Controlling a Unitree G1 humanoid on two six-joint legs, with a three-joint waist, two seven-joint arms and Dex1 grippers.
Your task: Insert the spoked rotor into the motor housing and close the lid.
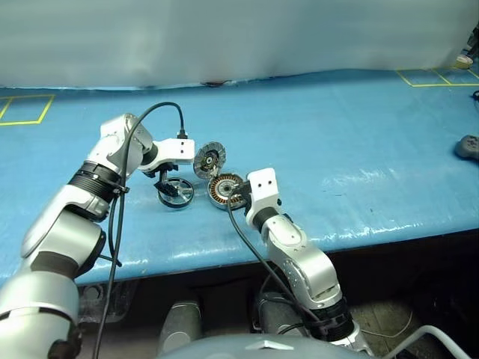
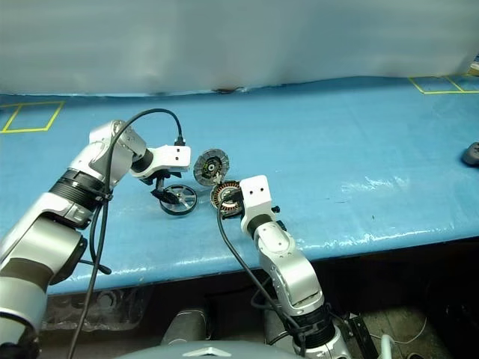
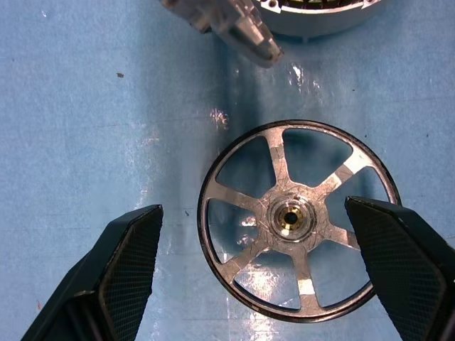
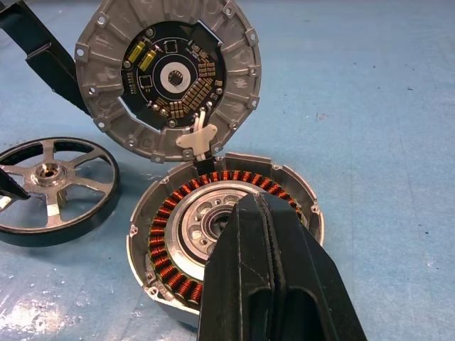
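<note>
The spoked rotor (image 3: pixel 295 220) lies flat on the blue table, just left of the motor housing (image 4: pixel 167 227). Copper windings ring the housing's silver centre. The lid (image 4: pixel 167 78) stands tilted up from the housing's far edge, its ribbed inner face and dark centre showing. My left gripper (image 3: pixel 252 213) points down over the rotor, open, with one finger on each side of the rim and nothing held. My right gripper (image 4: pixel 259 202) is shut and empty, its fingers reaching over the housing's near rim.
The blue table (image 1: pixel 359 134) ends in a front edge close behind my right arm. Yellow tape squares (image 1: pixel 22 108) mark its far corners. A dark object (image 1: pixel 468 147) sits at the far right. A black cable (image 1: pixel 161 108) loops over my left wrist.
</note>
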